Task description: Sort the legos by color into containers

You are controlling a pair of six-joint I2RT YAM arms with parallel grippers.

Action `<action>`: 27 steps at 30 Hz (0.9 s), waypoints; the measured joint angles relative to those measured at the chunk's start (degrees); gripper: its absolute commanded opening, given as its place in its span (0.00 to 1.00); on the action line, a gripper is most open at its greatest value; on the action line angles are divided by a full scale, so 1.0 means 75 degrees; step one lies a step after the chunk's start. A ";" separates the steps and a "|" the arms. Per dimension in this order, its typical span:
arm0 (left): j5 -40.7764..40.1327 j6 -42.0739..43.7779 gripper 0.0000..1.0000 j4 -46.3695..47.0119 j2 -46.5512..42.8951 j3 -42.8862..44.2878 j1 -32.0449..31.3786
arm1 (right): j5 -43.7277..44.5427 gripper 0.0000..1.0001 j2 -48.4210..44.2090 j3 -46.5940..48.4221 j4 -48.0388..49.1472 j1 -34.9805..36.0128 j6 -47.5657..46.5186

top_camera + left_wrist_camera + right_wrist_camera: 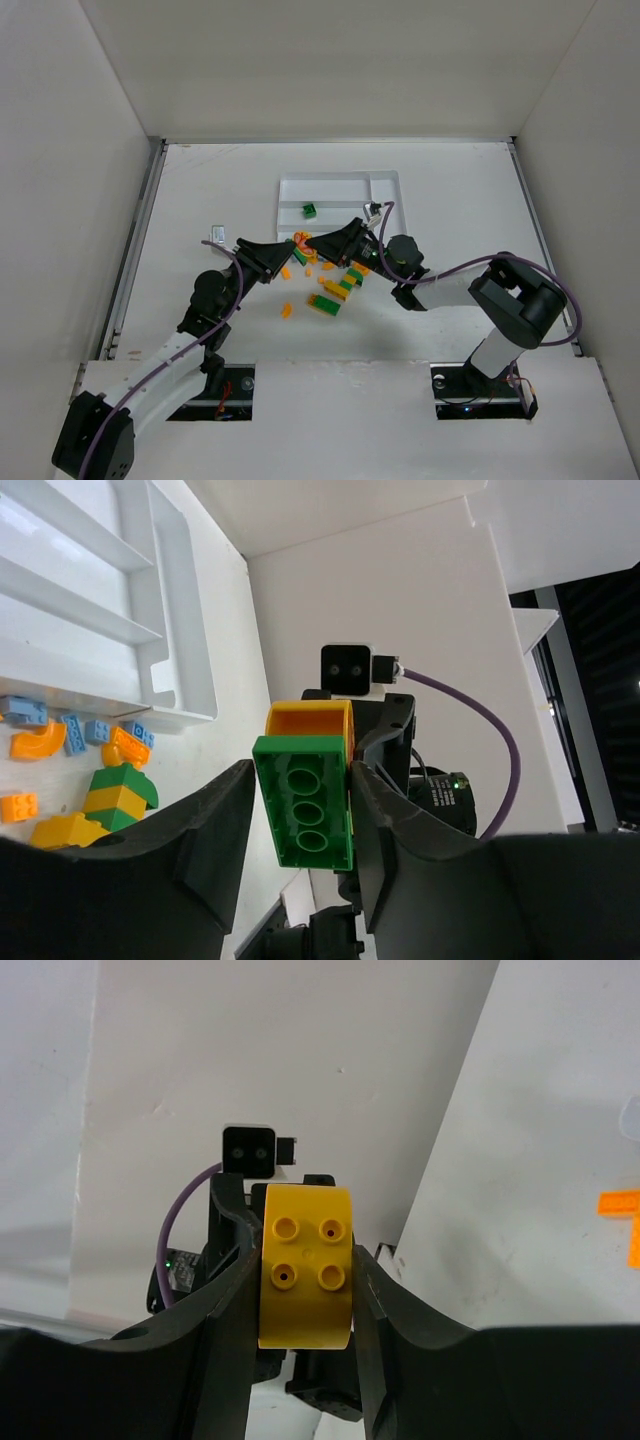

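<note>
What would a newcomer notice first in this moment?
Both grippers meet tip to tip near the white tray: the left gripper clamps a green brick, the right gripper a yellow brick, apparently stuck together. In the tray lies one lone green piece; loose legos scatter beneath the grippers.

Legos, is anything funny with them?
Yes: the green brick in the left tool seems stuck to the yellow brick in the right tool, held up between them. Another green-and-yellow stack lies on the table, also unsplit.
</note>
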 measured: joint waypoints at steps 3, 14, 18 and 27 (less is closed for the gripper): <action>-0.0090 -0.0026 0.29 0.0119 -0.0003 0.0009 -0.0023 | -0.0003 0.36 0.0000 0.0000 0.0052 -0.0015 0.0137; -0.0157 -0.0023 0.16 0.0099 -0.0428 0.0058 -0.0090 | -0.0090 0.35 0.0003 0.0000 0.0460 -0.0020 0.0621; -0.0050 -0.0029 0.15 0.0050 -0.0560 0.0058 -0.0105 | -0.0283 0.35 -0.0111 -0.0038 0.0463 -0.0114 0.0644; 0.0096 0.0006 0.15 0.0096 -0.0694 0.0058 -0.0029 | -0.0131 0.35 -0.1070 -0.0321 0.0358 -0.1043 0.0548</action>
